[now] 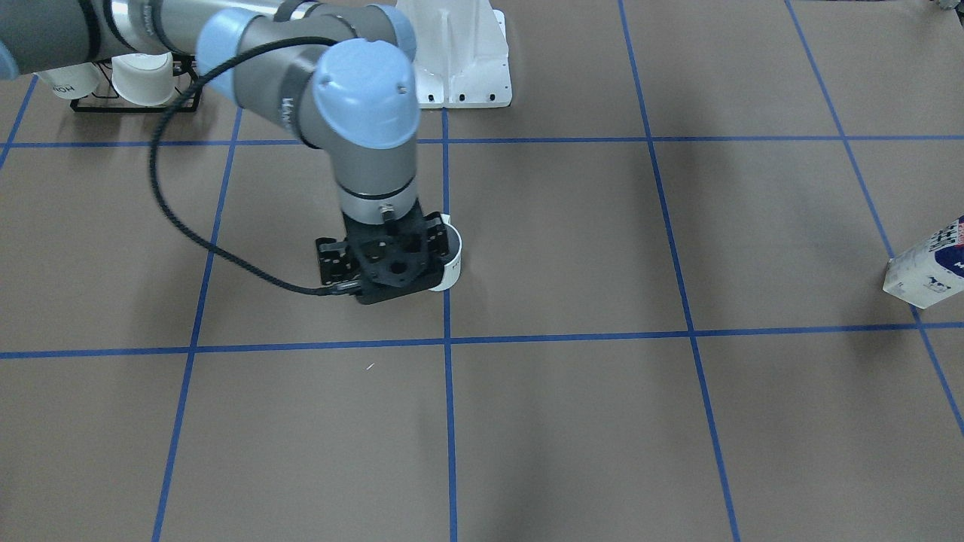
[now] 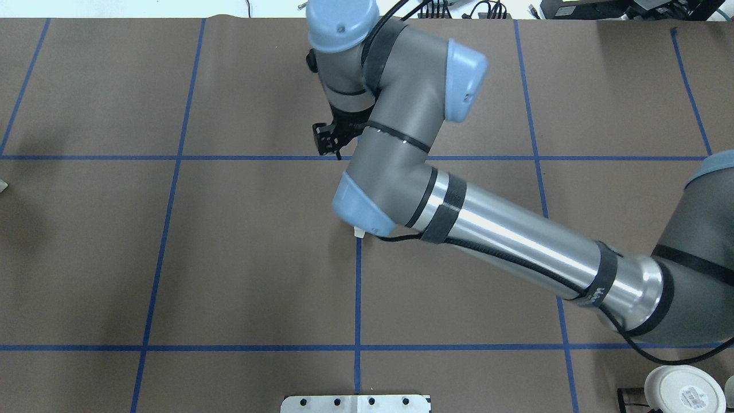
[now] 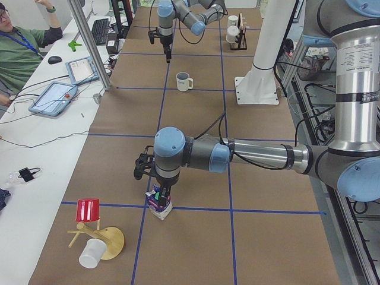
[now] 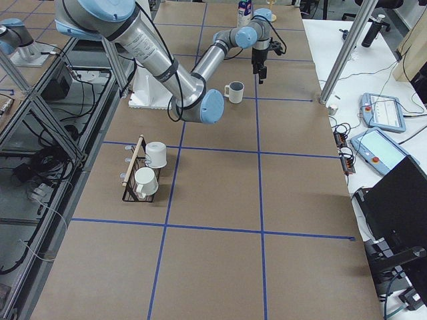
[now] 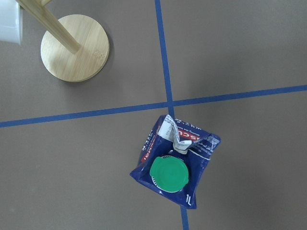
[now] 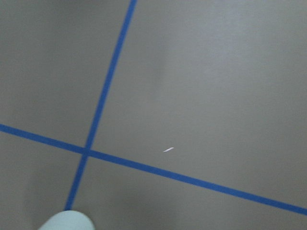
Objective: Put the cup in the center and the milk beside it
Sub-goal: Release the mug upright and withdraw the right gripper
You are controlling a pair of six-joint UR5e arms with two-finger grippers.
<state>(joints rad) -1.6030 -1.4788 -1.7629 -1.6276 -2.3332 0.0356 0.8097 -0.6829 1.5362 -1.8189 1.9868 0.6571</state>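
White cup (image 3: 184, 81) upright at center (image 1: 527, 248) (grey inside) | navy-and-white milk (image 5: 175, 167), green cap, upright on a tape line (image 5: 163, 57), well apart

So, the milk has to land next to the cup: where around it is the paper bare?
Bare and unobstructed: the grid squares on the robot-left side of the cup, toward the milk. Crowded: the operators' side, where the right pincer hovers, and the robot-right side, under that arm.

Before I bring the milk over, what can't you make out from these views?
Right tool: open or shut unknown; its wrist covers it front-on, the arm overhead.
Cup: mostly behind that tool front-on.
Milk: cut by the front view's right edge.
Left tool: seen only from the side, too small to judge.
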